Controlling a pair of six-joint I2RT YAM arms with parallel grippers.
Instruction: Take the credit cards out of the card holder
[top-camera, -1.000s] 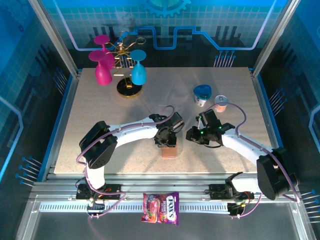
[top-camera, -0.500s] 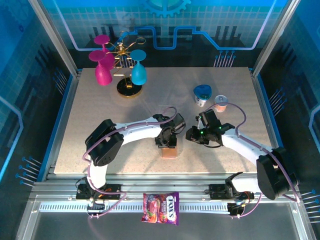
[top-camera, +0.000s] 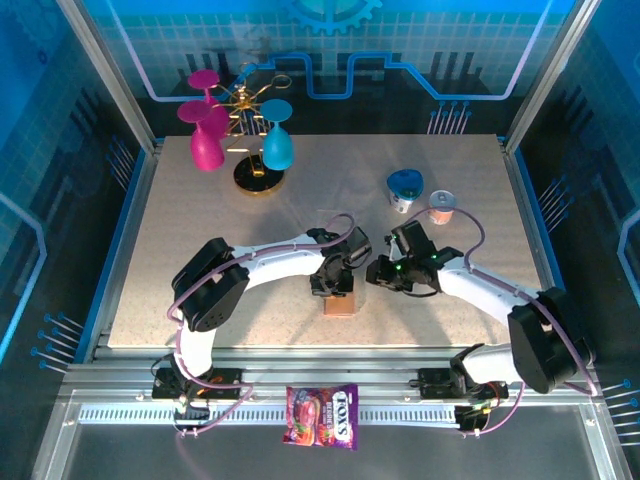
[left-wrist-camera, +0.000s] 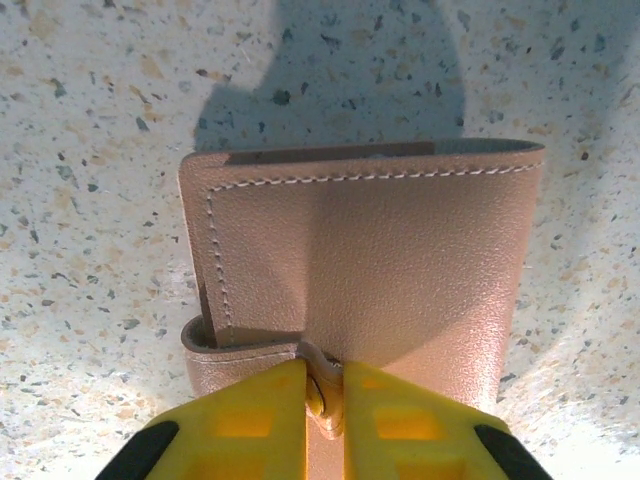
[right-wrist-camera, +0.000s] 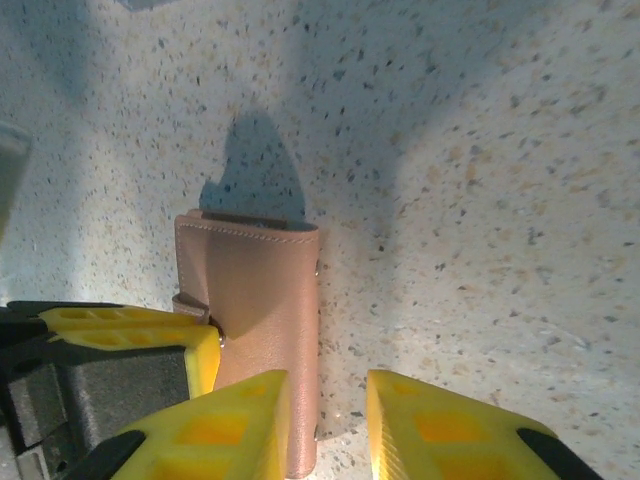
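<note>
Right gripper (right-wrist-camera: 328, 400) has slid a little leftward since half a second ago, nearing the card holder (right-wrist-camera: 262, 320); left arm much as it was. Card holder lies flat on the speckled table (top-camera: 200, 230), near the front edge and about mid-width, folded shut, cover up. Tan-brown leather-like skin, pale stitching along the edges, a narrow strap with a snap stud wrapping one long side. Credit cards presumably inside. By this reading none of the extraction is done: opening the fold and drawing out each card are both left. Left gripper (left-wrist-camera: 325, 385) pinches the strap at the stud, yellow fingers nearly together with the tab between them. Right gripper's fingers stand apart and hold nothing, one over the holder's long edge, the other over bare table just beside it. Further out: two small cups (top-camera: 405, 190) behind the right arm, a gold stand (top-camera: 256, 178) hung with pink and blue goblets (top-camera: 276, 148) at far left, a candy packet (top-camera: 321, 416) off the table on the front rail.
</note>
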